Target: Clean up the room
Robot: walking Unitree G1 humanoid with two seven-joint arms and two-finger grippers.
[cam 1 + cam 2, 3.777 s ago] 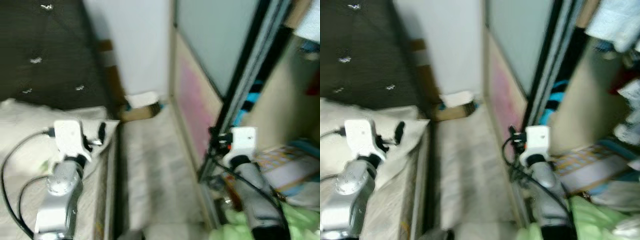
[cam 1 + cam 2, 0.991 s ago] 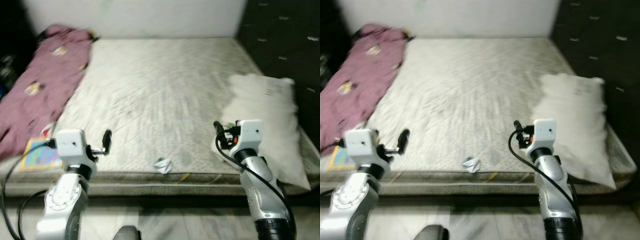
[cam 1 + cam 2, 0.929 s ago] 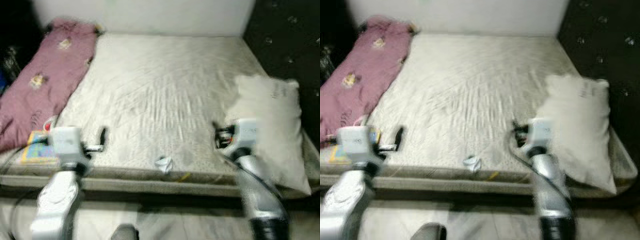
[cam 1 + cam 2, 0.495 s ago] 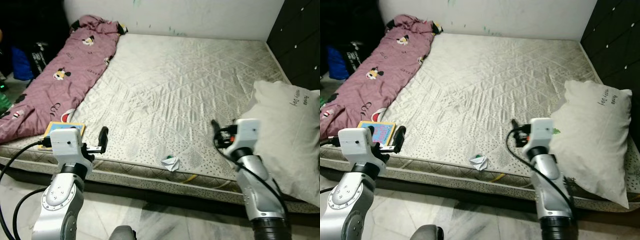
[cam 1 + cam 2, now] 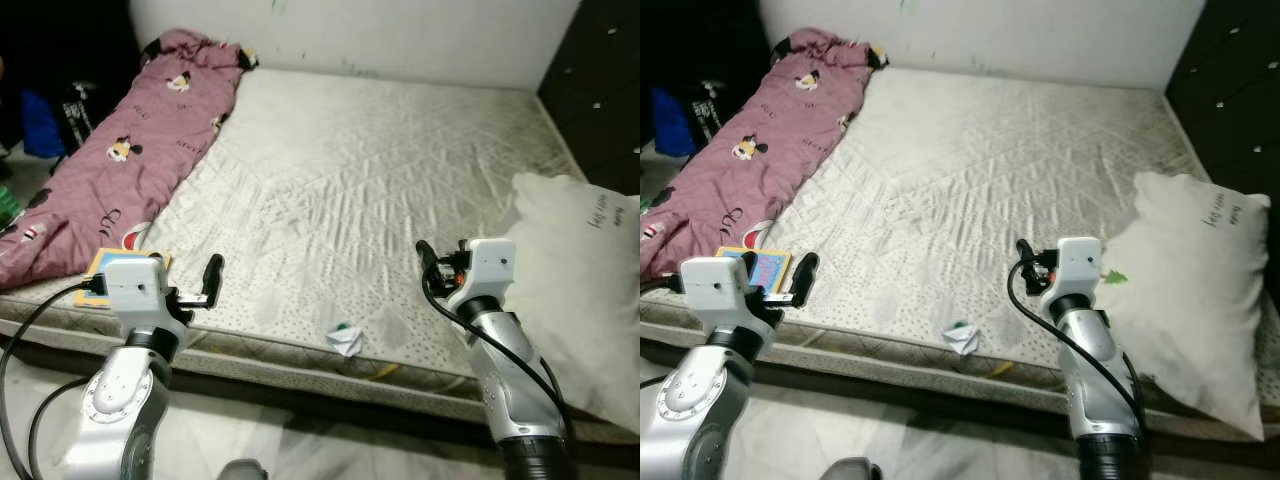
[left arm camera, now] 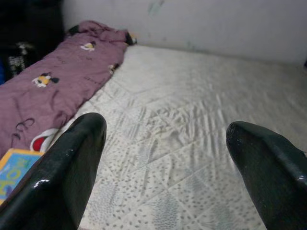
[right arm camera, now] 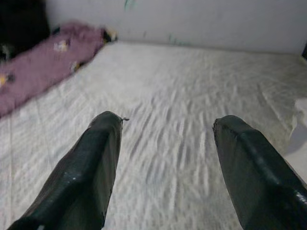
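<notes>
Nearest, on the mattress [image 5: 380, 170] edge, lay a crumpled paper scrap [image 5: 345, 339], between the two arms. From the right gripper [image 5: 424, 256] it sat at about seven o'clock, near; from the left gripper [image 5: 211, 275] at about four o'clock, somewhat farther, so the right arm looked the likelier one to take it. Both grippers hovered empty, fingers spread wide. A book [image 5: 762, 266] lay just beside the left gripper. Farther off lay a pillow [image 5: 580, 270] at three o'clock and a purple blanket [image 5: 120, 160] at ten.
</notes>
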